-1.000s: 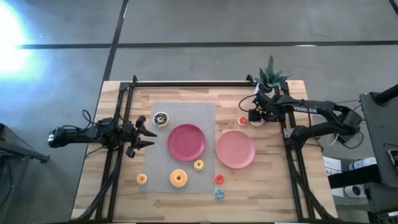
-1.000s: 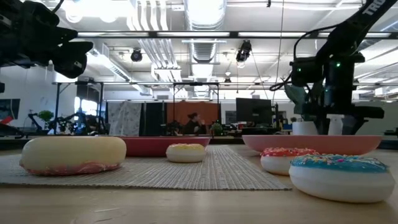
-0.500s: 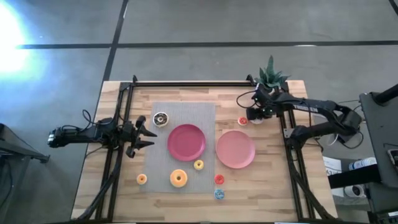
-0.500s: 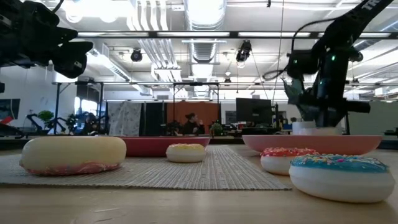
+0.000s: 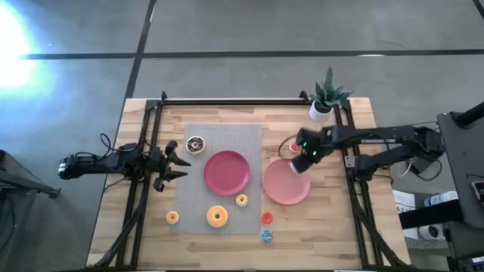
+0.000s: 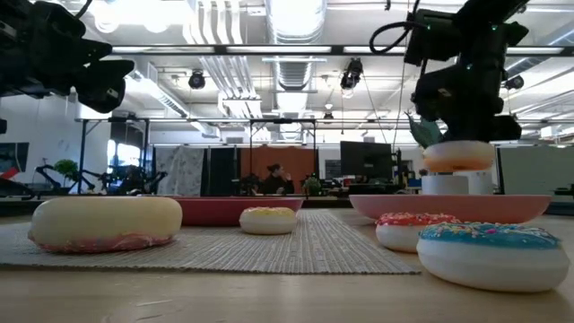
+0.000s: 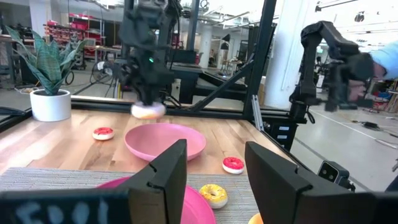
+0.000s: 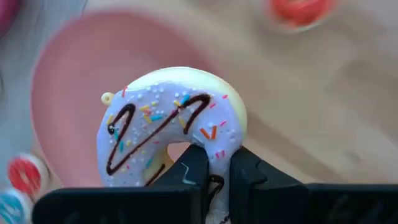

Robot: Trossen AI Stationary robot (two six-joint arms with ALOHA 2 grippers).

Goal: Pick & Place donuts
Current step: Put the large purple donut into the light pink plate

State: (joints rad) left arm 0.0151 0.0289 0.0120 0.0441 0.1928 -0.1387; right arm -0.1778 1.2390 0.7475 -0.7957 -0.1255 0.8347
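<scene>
Right wrist view: right pincer (image 8: 208,171) clamped on sprinkled donut (image 8: 171,121), over pink plate's (image 5: 287,189) far edge. Left pincer (image 7: 214,180) apart, idle at table's left. Plates empty; other donuts loose.

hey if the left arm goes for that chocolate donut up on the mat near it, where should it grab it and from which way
Probably from straight above. The chocolate donut lies flat on the grey mat with its hole facing up, so one finger could drop into the hole and the other outside the ring, pinching one side of it. The open left pincer waits just beside it, while the right pincer holds a frosted donut over the light pink plate.
</scene>
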